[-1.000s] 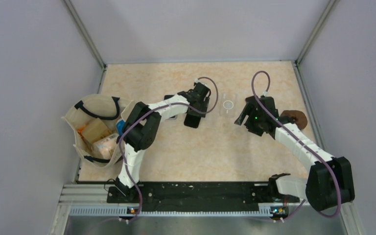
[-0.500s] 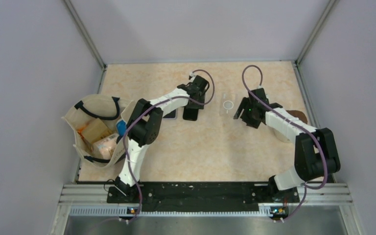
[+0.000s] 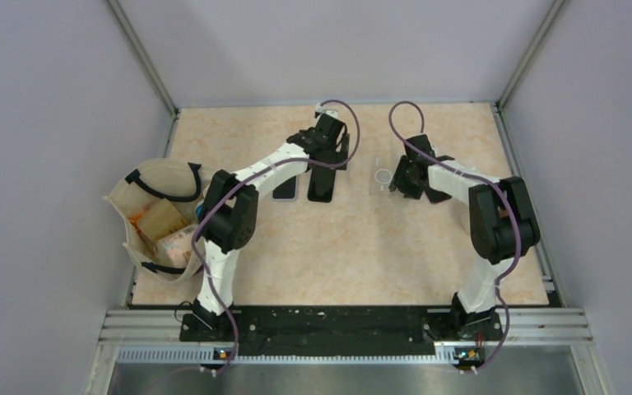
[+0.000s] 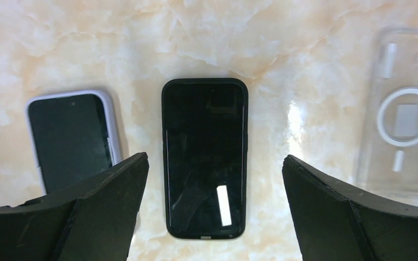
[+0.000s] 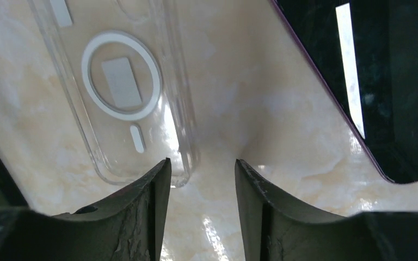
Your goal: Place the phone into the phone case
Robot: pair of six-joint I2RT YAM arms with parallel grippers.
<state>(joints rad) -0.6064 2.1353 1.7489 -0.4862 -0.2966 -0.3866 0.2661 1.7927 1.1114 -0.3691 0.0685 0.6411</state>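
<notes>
Pale marbled table [image 3: 362,247], walled in grey on three sides, is shared by both arms. Over the last second the phone [image 3: 322,186] has been lowered and let go. It is now seen lying flat, screen up, between the widely released fingers of the left end effector [image 4: 215,159], by which nothing is touched. Meanwhile the right end effector [image 5: 202,161] has been brought across to the phone case [image 5: 121,81] and its jaws have been narrowed to about half. A gap is left between them at the case's near corner, and no grip on the case can be made out. It is judged that the phone has been parked so that the case can be dealt with first, so insertion is not yet begun. Phone and case are laid near each other but apart.

The clear phone case is empty, its ring and pad showing through. Just beside the phone, on its other side, a second phone [image 4: 71,136] is seated in a white case [image 4: 111,117]. At the table's left edge a cloth bag [image 3: 119,206] is stood open. A tan box [image 3: 159,218], a pinkish packet [image 3: 177,243] and a blue item [image 3: 203,216] are held in it, though these cannot be identified further
</notes>
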